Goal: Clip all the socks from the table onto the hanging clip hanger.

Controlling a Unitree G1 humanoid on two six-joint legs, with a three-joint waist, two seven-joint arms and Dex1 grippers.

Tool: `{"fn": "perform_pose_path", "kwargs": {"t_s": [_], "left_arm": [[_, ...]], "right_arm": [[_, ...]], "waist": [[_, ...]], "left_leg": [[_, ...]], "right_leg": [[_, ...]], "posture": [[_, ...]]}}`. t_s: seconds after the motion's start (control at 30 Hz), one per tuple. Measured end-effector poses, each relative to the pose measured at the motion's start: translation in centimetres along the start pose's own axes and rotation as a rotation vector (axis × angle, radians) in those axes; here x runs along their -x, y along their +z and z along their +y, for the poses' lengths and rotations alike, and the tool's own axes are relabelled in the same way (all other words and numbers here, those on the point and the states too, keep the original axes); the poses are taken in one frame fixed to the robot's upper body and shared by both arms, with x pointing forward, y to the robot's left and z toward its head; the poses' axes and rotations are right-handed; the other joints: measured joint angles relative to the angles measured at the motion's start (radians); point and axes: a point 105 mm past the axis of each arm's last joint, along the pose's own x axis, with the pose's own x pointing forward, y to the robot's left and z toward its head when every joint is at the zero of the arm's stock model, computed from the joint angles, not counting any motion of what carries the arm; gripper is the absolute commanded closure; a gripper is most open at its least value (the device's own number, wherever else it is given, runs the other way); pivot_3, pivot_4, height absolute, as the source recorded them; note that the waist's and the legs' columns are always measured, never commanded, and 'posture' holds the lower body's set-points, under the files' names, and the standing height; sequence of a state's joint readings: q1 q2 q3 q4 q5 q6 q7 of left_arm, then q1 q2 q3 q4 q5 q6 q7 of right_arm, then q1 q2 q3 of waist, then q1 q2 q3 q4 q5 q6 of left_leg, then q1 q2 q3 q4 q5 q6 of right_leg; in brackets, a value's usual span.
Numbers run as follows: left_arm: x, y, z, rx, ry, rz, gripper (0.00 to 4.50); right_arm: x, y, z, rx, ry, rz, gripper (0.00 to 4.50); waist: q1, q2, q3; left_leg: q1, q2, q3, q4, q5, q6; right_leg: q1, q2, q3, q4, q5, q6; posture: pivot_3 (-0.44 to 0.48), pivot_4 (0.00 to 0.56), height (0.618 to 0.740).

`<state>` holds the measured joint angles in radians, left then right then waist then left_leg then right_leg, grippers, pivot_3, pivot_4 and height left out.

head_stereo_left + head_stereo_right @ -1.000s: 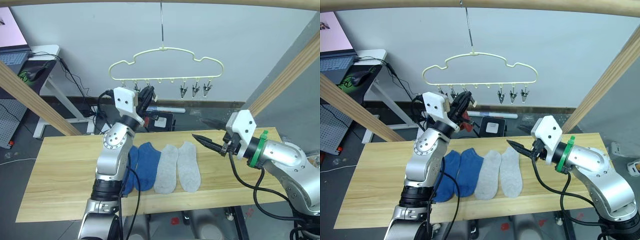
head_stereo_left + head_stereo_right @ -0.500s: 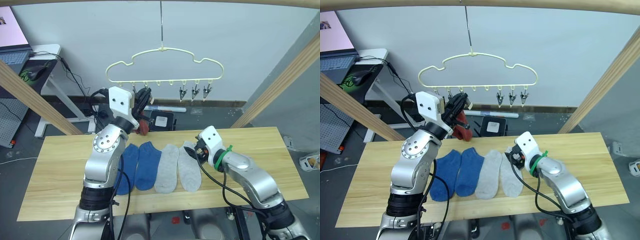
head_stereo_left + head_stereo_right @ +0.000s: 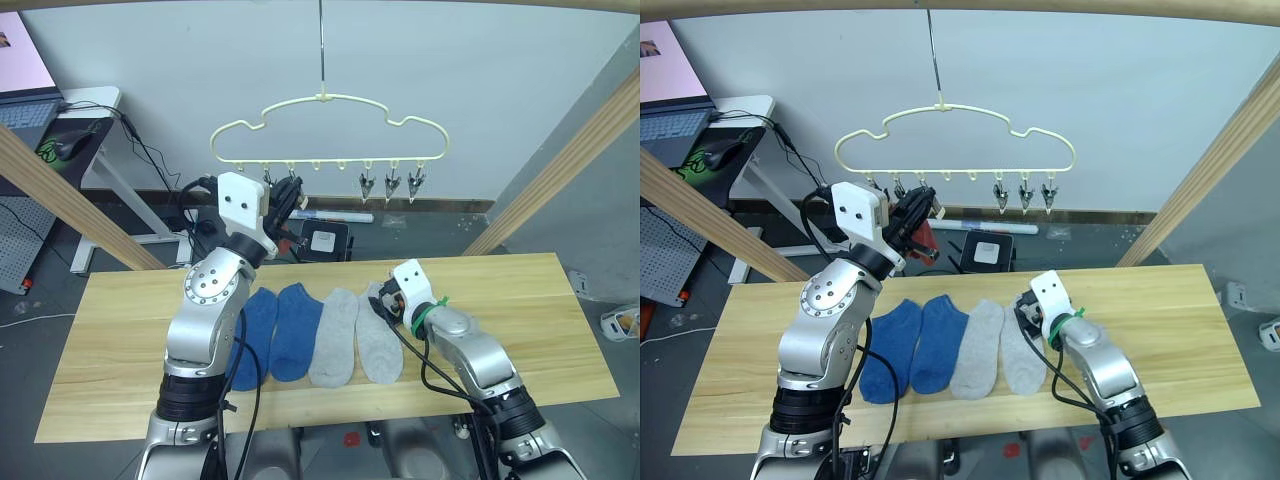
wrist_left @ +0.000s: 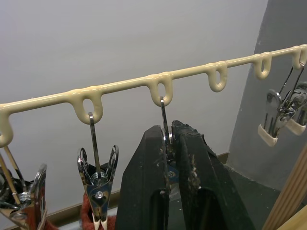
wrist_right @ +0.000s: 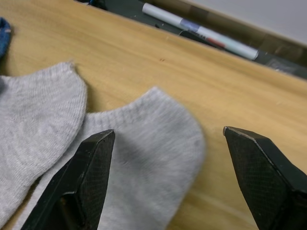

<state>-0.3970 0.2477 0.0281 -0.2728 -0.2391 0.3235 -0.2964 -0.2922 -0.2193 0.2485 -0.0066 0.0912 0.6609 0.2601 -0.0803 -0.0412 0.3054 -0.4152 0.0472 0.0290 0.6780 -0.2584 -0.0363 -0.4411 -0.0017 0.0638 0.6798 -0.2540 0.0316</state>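
Jaws of the right gripper [image 5: 168, 177] spread wide, lowered over a grey sock [image 5: 144, 158] on the surface [image 3: 520, 300]; left gripper [image 4: 169, 143], raised, pinches a clip [image 4: 165, 129] on the clip hanger [image 3: 330, 130].

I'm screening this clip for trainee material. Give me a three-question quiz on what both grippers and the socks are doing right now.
1. True or false: the right gripper is open above a light grey sock.
2. How many socks lie on the table?
3. The left gripper is shut on: A) a blue sock, B) a metal clip of the clip hanger, C) nothing.

Key: 1 true; 2 four; 3 B.
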Motion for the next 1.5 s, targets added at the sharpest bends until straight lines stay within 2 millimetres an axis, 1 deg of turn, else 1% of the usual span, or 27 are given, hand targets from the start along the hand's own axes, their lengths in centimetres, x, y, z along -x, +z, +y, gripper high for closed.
{"fn": "perform_pose_path", "kwargs": {"t_s": [0.03,0.1,0.3,0.33,0.53,0.73,0.83,0.97,1.0,1.17,1.33,1.5], "left_arm": [[0.0,0.0,0.0,0.001,0.0,0.0,4.5],[0.0,0.0,0.0,0.001,-0.001,0.0,4.5],[0.1,0.1,0.1,0.002,0.001,0.0,4.5],[0.1,0.1,0.2,0.004,0.0,0.0,4.5],[0.3,0.2,0.6,0.02,-0.01,0.0,4.5],[0.4,0.4,0.9,0.024,-0.011,-0.004,4.5],[0.4,0.4,0.8,0.024,-0.015,-0.004,4.5],[0.4,0.4,0.8,0.025,-0.015,-0.004,4.5],[0.4,0.4,0.8,0.026,-0.015,-0.005,4.5],[0.4,0.4,0.8,0.027,-0.015,-0.005,4.5],[0.4,0.4,0.7,0.028,-0.017,-0.005,4.5],[0.3,0.3,0.7,0.029,-0.019,-0.005,4.5]], "right_arm": [[-0.1,-0.2,0.1,-0.006,0.002,0.008,1.34],[-0.1,-0.5,0.1,-0.011,0.0,0.017,2.02],[-0.2,-0.7,-0.3,0.001,-0.023,0.016,4.23],[-0.2,-0.7,-0.4,0.002,-0.028,0.013,4.45],[0.3,-0.9,-0.9,0.013,-0.041,0.007,4.45],[1.0,-1.6,-1.4,0.107,-0.026,0.025,4.45],[1.2,-1.7,-1.5,0.113,-0.029,0.025,3.76],[1.4,-1.4,-1.9,0.065,-0.076,0.0,2.45],[1.6,-1.1,-1.9,0.046,-0.084,-0.016,2.0],[2.3,0.7,-1.3,-0.025,-0.136,-0.095,0.28],[1.8,0.6,-0.7,-0.13,-0.202,-0.085,0.28],[0.6,0.2,-0.5,-0.19,-0.271,-0.048,0.28]], "waist": [[0.0,0.0,0.0],[0.0,0.0,0.0],[0.0,0.0,0.0],[0.0,0.0,0.0],[0.0,0.0,0.0],[-0.001,0.001,0.001],[-0.001,0.001,0.001],[-0.001,0.001,0.001],[-0.001,0.001,0.001],[-0.001,0.002,0.002],[-0.002,0.002,0.002],[-0.003,0.003,0.003]], "left_leg": [[0.0,0.0,0.0,0.0,0.0,0.0],[0.0,0.0,0.0,0.0,0.0,0.0],[0.0,0.0,0.0,0.0,0.0,0.0],[0.0,0.0,0.0,0.0,0.0,0.0],[0.0,0.0,0.0,-0.001,0.0,0.0],[0.0,0.0,0.001,-0.001,0.0,0.0],[0.0,0.0,0.0,-0.002,0.0,0.0],[-0.001,0.0,0.0,-0.002,0.0,0.0],[-0.001,0.0,0.0,-0.002,0.0,0.0],[-0.001,0.0,0.0,-0.002,0.0,0.0],[-0.001,0.001,0.0,-0.003,0.0,0.0],[-0.001,0.001,0.001,-0.003,0.0,0.0]], "right_leg": [[0.0,0.0,0.0,0.0,0.0,0.0],[0.0,0.0,0.0,0.0,0.0,0.0],[0.0,0.0,0.0,0.0,0.0,0.001],[0.0,0.0,0.0,0.0,0.0,0.001],[0.0,0.0,0.0,-0.001,-0.001,0.001],[0.0,0.0,0.0,-0.002,-0.001,0.002],[0.0,0.0,0.001,-0.002,-0.002,0.004],[-0.001,0.0,0.002,-0.002,-0.003,0.004],[-0.001,0.0,0.002,-0.002,-0.003,0.004],[-0.001,0.0,0.002,-0.002,-0.003,0.005],[-0.001,0.0,0.002,-0.002,-0.003,0.005],[-0.002,0.0,0.003,-0.004,-0.003,0.005]], "posture": [[-0.078,0.35,0.738],[-0.078,0.35,0.738],[-0.08,0.339,0.738],[-0.083,0.338,0.738],[-0.095,0.34,0.738],[-0.095,0.338,0.738],[-0.095,0.338,0.738],[-0.094,0.34,0.738],[-0.094,0.34,0.738],[-0.101,0.342,0.738],[-0.101,0.342,0.738],[-0.093,0.339,0.738]]}}
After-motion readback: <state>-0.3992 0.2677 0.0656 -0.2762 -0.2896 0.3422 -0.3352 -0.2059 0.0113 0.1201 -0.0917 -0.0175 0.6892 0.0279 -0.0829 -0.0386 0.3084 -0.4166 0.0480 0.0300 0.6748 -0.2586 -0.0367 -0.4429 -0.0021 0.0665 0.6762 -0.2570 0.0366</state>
